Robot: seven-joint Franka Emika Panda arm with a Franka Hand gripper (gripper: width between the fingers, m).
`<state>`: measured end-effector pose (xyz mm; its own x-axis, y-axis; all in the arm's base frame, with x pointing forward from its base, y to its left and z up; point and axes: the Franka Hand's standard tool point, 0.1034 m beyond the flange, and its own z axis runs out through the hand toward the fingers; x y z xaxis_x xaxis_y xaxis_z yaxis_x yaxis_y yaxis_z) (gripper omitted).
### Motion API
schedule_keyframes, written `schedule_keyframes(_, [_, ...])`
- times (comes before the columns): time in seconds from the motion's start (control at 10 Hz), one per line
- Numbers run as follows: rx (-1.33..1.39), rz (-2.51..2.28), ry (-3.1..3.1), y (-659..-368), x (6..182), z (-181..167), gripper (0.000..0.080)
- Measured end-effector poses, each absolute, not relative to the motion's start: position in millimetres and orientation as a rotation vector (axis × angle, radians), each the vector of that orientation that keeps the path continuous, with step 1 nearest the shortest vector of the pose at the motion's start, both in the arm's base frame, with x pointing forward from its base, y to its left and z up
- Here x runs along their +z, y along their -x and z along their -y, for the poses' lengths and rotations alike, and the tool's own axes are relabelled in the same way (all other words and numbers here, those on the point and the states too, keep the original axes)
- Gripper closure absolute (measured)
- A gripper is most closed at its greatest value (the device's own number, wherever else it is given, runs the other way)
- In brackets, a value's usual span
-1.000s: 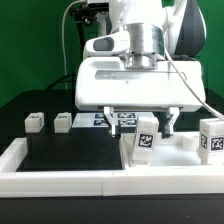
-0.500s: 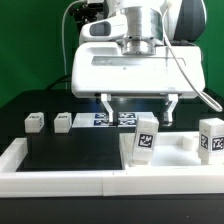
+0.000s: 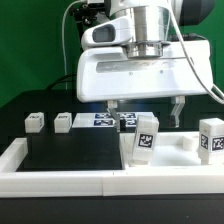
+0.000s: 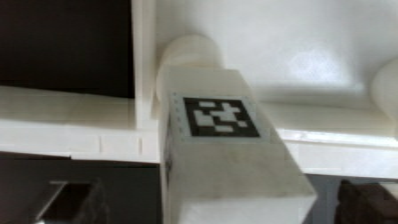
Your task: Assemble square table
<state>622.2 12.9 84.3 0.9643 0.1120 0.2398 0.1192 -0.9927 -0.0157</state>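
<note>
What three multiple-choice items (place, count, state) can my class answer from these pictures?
1. The small white tagged plastic block leg and its neighbour lie where? A) at the exterior view's left of the marker board B) at its right C) on top of it
2. How many white tagged block legs show in the exterior view? A) two B) four C) six
3. The hand is A) open, holding nothing B) shut on a leg C) out of view
Key: 1 A, both lie left of the board. 2 B, those two plus one upright leg and another further right. 3 A, fingers wide apart, touching no part.
</note>
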Motion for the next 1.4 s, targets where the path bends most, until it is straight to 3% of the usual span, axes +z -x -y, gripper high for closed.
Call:
schedule_keyframes(0.1, [-0.229, 0.187, 3.078, -620.2, 85.0, -14.8, 0.0151])
schedule_keyframes(0.6, [-0.247, 0.185, 3.087, -626.9, 84.1, -4.3, 0.0151])
schedule_keyframes(0.8, [-0.246, 0.181, 3.089, -626.9, 84.1, -2.2, 0.0404])
schedule_keyframes(0.9, [-0.247, 0.18, 3.089, -626.9, 84.2, -2.2, 0.0404])
schedule_keyframes(1.0, [-0.247, 0.182, 3.089, -626.9, 84.1, -2.1, 0.0509])
schedule_keyframes(1.4, [-0.246, 0.132, 3.086, -626.9, 84.1, -2.5, 0.0509])
